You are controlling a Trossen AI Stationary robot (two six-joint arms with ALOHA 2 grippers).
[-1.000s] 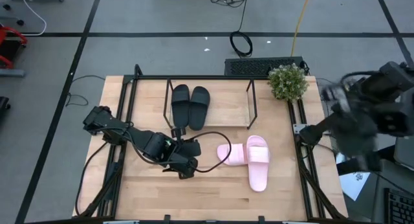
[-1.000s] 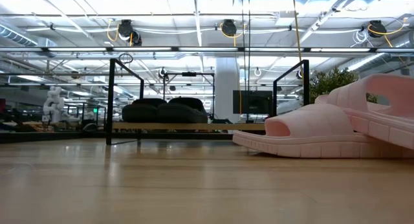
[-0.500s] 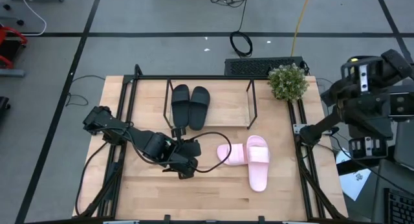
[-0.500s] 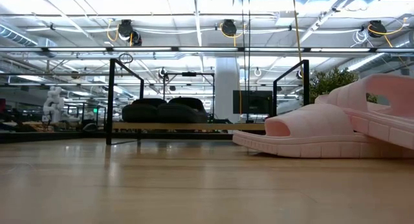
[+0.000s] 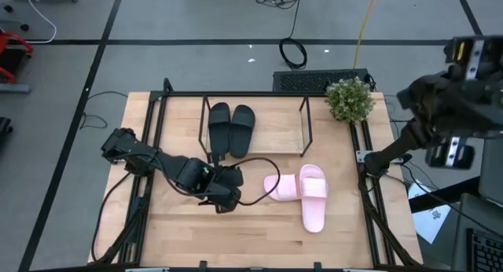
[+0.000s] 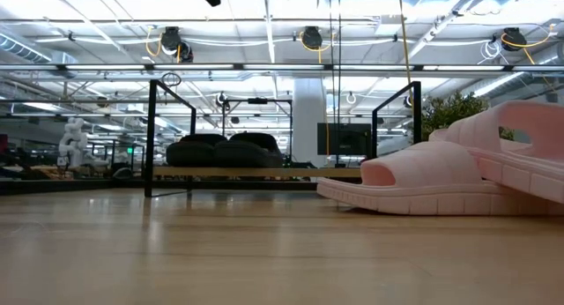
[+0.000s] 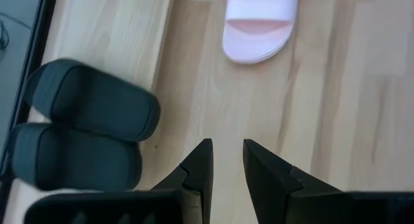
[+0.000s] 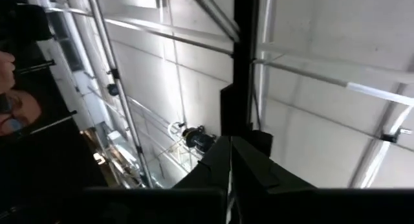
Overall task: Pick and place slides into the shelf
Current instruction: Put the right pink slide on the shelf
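Black slides (image 5: pixel 230 129) fill the shelf's (image 5: pixel 306 124) left half; right half free, pink slides (image 5: pixel 303 191) crowding its front.

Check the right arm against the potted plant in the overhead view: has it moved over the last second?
Yes. The right arm has swung away from the potted plant, toward the picture's right edge, off the table; the plant has stayed put.

Counter (image 5: pixel 259 233): pale wood, visible grain, smooth with a soft sheen. Black slides (image 5: pixel 230 129): matte, rubbery-looking foam. Pink slides (image 5: pixel 302 193): pale, smooth, matte moulded foam, ribbed sole edge in low view. Shelf (image 5: pixel 306 124): thin black metal rods, light wooden board. Left end effector (image 7: pixel 225 169): dark matte plastic fingers.
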